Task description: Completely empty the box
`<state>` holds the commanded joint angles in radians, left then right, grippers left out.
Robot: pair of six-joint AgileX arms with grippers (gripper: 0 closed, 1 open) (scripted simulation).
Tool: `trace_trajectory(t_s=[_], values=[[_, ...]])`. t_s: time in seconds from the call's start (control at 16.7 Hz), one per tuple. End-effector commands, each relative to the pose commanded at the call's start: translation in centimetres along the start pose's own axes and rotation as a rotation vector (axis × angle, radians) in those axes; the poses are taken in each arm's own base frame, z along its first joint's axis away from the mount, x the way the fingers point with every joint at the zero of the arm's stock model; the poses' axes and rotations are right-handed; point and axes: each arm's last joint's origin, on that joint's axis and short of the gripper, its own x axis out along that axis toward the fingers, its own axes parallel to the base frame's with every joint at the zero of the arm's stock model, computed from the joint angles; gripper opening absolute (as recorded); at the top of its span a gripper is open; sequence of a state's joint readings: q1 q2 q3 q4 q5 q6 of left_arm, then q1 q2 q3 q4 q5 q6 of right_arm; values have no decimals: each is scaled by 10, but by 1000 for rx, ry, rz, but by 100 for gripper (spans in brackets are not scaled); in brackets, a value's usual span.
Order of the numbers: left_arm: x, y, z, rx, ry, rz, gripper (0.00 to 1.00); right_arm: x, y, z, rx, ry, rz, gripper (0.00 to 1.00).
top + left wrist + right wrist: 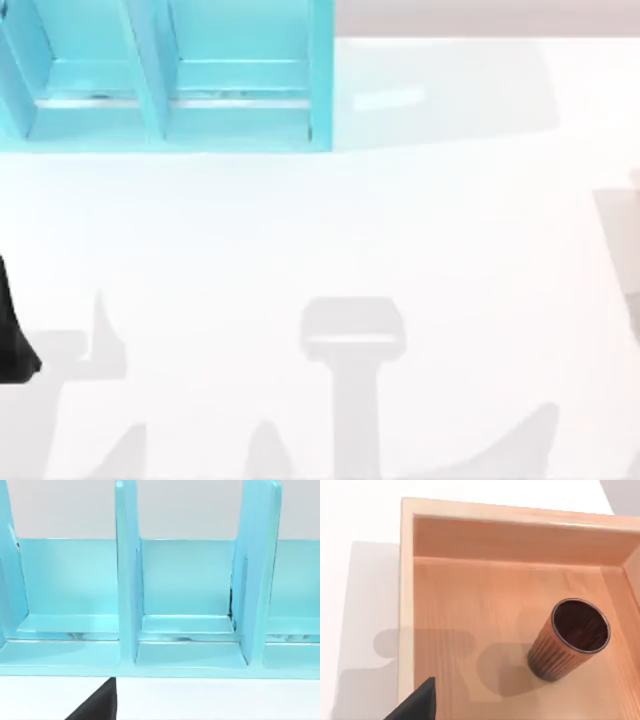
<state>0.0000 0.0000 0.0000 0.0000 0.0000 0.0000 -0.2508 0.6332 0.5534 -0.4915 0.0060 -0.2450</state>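
Observation:
The turquoise box (pixel 160 75) with thick walls and upright dividers stands at the table's far left. In the left wrist view the box (pixel 185 580) faces me close up, and I make out nothing in the compartments shown. A black part of my left gripper (pixel 97 705) hangs just before the box's front wall. My left arm (pixel 12 335) is a dark shape at the table's left edge. My right gripper (pixel 417 702) hovers over a wooden tray (pixel 407 580), apart from the brown ribbed cup (pixel 570 640) standing upright inside it.
The white table (pixel 320 230) stretches wide in front of the box, with only grey arm shadows on it. The wooden tray has low walls all round. A grey shadow (pixel 615 240) lies at the table's right edge.

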Motion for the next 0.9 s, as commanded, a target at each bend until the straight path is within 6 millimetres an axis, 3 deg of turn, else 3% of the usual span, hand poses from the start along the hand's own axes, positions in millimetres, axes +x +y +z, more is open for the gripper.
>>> trace_trajectory(t_s=[0.18,0.42,0.72,0.9], values=[[0,0,0,0,0,0,100,39,-18,17,-20,364,48,100],[0,0,0,0,0,0,100,88,-48,23,-19,739,142,100],[0,0,0,0,0,0,100,118,-93,42,-8,925,218,100],[0,0,0,0,0,0,100,128,-107,44,-2,967,243,100]])
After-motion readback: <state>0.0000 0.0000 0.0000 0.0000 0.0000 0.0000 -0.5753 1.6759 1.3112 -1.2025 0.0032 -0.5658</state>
